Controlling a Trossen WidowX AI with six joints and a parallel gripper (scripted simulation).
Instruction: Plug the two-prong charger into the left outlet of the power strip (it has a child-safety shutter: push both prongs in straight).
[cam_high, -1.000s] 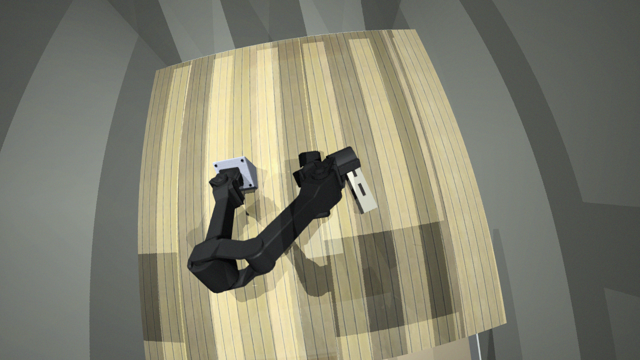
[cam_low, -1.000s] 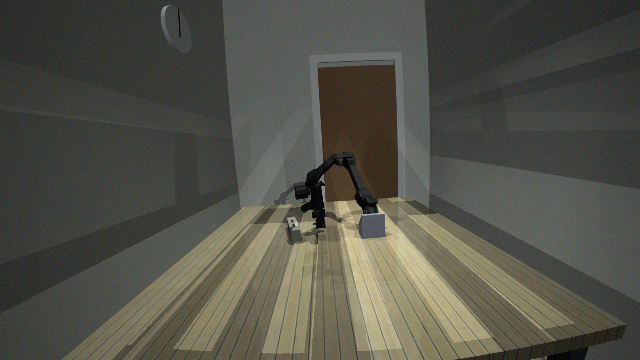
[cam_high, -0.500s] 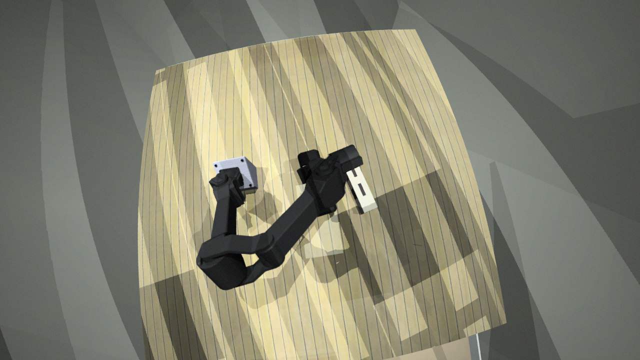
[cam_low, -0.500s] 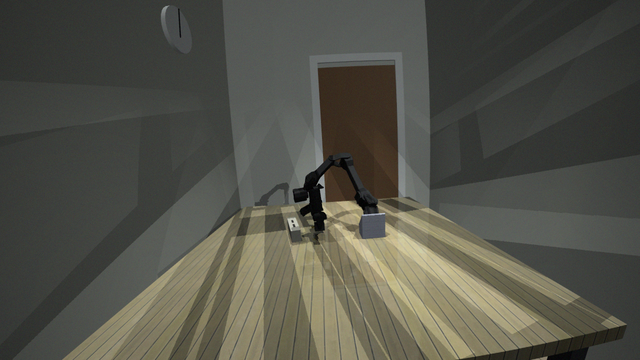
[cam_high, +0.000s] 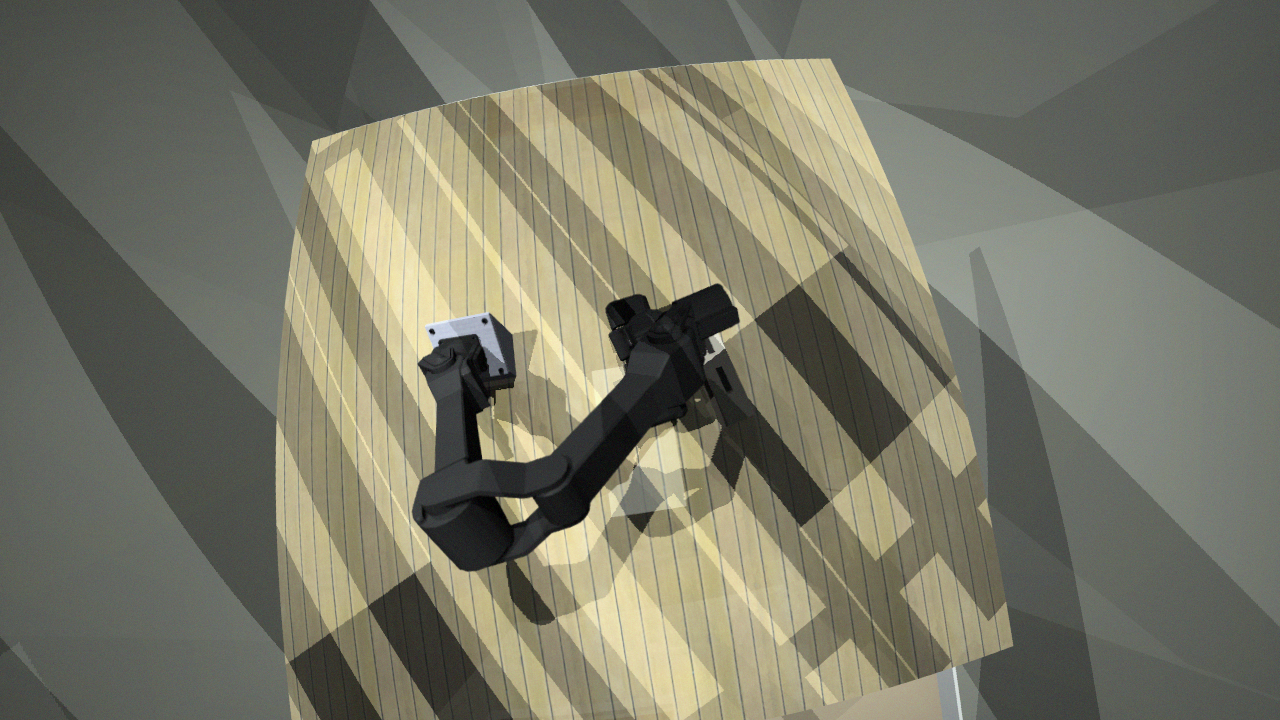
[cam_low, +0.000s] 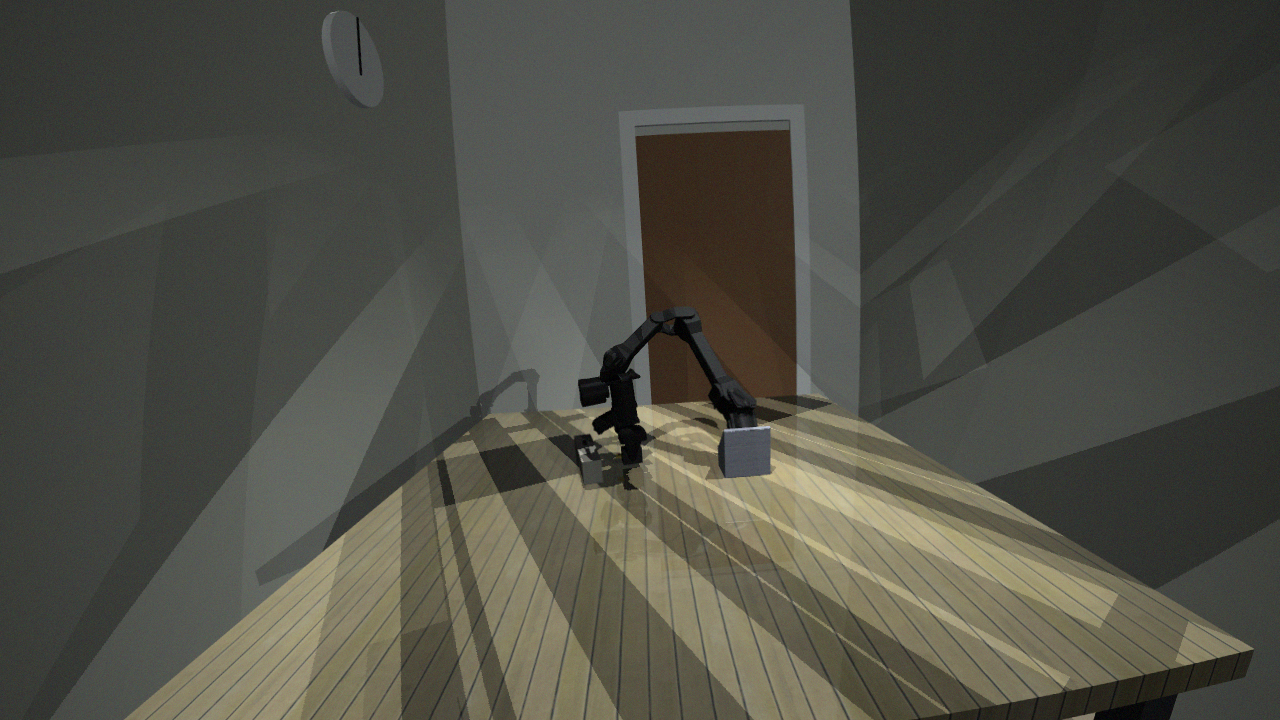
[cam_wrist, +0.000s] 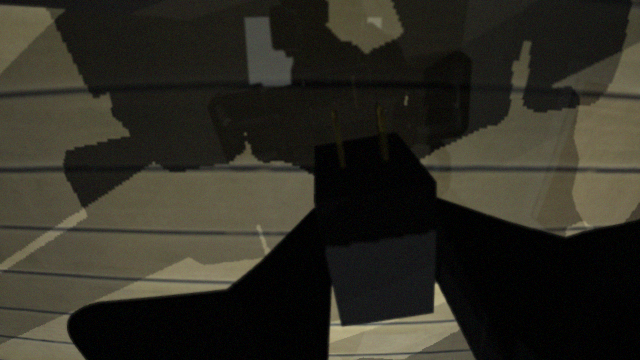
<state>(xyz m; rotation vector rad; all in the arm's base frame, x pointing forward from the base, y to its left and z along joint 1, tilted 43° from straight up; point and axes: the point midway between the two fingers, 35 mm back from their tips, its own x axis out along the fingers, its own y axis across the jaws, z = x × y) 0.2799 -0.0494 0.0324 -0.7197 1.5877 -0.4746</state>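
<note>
My gripper (cam_wrist: 366, 210) (cam_low: 631, 454) is shut on the black two-prong charger (cam_wrist: 375, 190). It holds the charger a little above the wooden table (cam_high: 626, 161) (cam_low: 716, 582). The two brass prongs (cam_wrist: 360, 135) point away from the fingers, down toward the table. The strip lies in deep shadow off to the side of the prong tips, and its outlets are hard to make out. In the overhead view the arm covers most of the power strip (cam_high: 716, 361). In the side view the power strip (cam_low: 588, 465) stands just left of the gripper.
The arm's grey base block (cam_high: 465, 335) (cam_low: 744, 452) stands on the table to the other side of the gripper. A brown door (cam_low: 716, 259) and a wall clock (cam_low: 351, 58) are behind the table. Strong moving shadows cross the boards.
</note>
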